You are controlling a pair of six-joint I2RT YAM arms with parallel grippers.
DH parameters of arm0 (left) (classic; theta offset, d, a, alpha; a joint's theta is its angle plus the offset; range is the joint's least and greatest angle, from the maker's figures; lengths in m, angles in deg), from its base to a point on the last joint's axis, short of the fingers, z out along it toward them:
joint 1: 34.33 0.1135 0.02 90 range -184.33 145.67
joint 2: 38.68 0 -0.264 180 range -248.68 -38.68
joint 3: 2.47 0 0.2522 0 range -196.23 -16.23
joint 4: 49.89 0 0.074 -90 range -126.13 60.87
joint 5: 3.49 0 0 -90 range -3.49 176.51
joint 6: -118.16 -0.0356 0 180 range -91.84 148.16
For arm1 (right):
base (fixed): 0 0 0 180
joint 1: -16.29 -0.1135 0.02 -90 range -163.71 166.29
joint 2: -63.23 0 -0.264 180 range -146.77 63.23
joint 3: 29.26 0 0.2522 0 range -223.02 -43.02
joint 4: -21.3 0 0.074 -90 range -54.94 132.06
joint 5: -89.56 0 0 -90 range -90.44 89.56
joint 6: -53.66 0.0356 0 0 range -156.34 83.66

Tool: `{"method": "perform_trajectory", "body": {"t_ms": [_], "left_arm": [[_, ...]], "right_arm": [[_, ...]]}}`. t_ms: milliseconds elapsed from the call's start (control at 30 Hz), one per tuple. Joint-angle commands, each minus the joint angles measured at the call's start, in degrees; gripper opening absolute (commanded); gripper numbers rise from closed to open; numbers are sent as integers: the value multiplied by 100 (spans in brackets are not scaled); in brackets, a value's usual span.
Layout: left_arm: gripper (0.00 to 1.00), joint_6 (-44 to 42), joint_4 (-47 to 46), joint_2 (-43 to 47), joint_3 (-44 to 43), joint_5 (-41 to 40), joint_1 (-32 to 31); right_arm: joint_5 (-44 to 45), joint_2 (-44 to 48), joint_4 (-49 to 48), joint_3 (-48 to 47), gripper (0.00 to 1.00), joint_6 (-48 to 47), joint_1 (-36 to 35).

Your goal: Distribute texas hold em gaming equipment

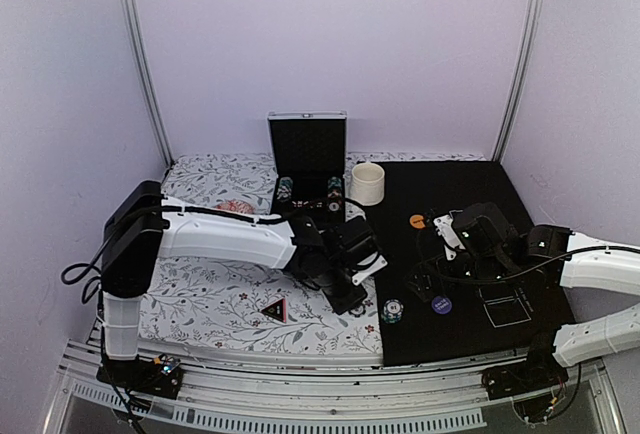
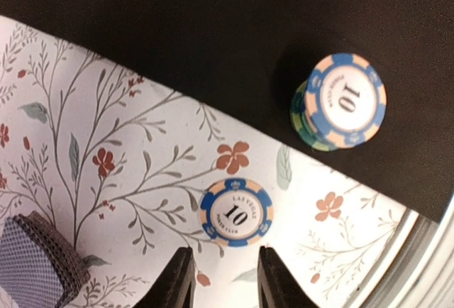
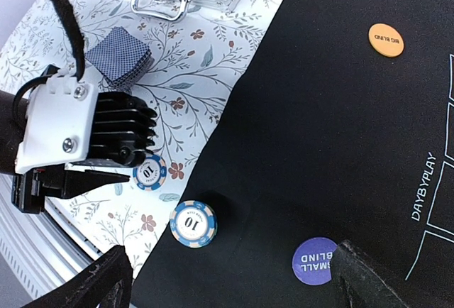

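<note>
Black felt, a mat [image 1: 470, 184], covers the right half of the table; a flowered cloth [image 1: 210, 294] covers the left half. The left arm reaches across the cloth to where the two meet. From where I stand, the left gripper [image 2: 224, 250] is low over the cloth with its fingers [image 2: 181, 279] a little apart and nothing between them. A single chip [image 2: 235, 212], blue and cream and marked 10, lies flat on the cloth just ahead of the fingertips. Whether they touch it I cannot tell.

Just beyond it, on the edge of the mat, stands a chip stack [image 2: 340, 102] with another blue 10 on top. A deck of cards [image 3: 122, 54] with grey-blue backs lies on the cloth behind the left gripper, well apart from the chips.

The right gripper [image 3: 230, 251] hangs over the mat with its jaws spread wide and holding nothing. A dark blue disc [image 3: 316, 260] reading SMALL BLIND lies on the mat near one of its fingers. An orange disc [image 3: 386, 40] reading BIG BLIND lies farther back on the mat.

A black triangle marker [image 1: 273, 308] with a red edge sits on the cloth near the front. At the back a case [image 1: 307, 149] stands open, with a cream cup [image 1: 367, 182] just beside it on the corner of the mat and a pink dish [image 1: 235, 207] on the cloth to its left.
</note>
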State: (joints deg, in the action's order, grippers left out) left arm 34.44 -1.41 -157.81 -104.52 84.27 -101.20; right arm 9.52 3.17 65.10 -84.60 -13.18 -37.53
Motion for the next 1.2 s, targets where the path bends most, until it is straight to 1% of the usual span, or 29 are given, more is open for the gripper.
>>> {"method": "perform_trajectory", "body": {"t_ms": [0,100,200,300,400,533,600,700,800,900,967,1067,1167], "left_arm": [[34,114,91,510,416,-195,-5],[36,172,84,1100,755,-297,246],[40,202,6,1622,1020,-261,696],[46,264,-97,2089,1149,-101,1214],[51,398,-133,2608,1315,65,1724],[62,657,-387,3434,1920,465,2251],[67,738,-463,3814,2258,709,2477],[70,778,-421,4225,2626,908,2739],[74,782,-400,4501,2976,922,2886],[75,851,-572,4630,3269,1000,3008],[75,922,-759,4624,3409,1016,3113],[75,993,-1445,4486,3616,1146,3214],[75,841,-2027,4151,3630,1281,3299]], "right_arm": [[61,90,172,-99,99,-12,28],[39,127,201,-317,99,-99,29],[-56,147,46,-550,99,-290,56],[-623,46,-353,-736,99,-733,155],[-1186,-409,-609,-1151,99,-1550,349],[-1525,-1313,-502,-2351,100,-2665,572],[-1880,-1796,-529,-2967,100,-3221,710],[-2546,-2564,-529,-3737,99,-3927,978],[-3019,-3372,-416,-4488,98,-4517,1295],[-3413,-4162,-208,-5165,97,-4959,1570],[-3411,-4708,-16,-5618,96,-5250,1670],[-3388,-5645,277,-6409,93,-5657,1787],[-3148,-6472,377,-7182,90,-5910,1863]]}}
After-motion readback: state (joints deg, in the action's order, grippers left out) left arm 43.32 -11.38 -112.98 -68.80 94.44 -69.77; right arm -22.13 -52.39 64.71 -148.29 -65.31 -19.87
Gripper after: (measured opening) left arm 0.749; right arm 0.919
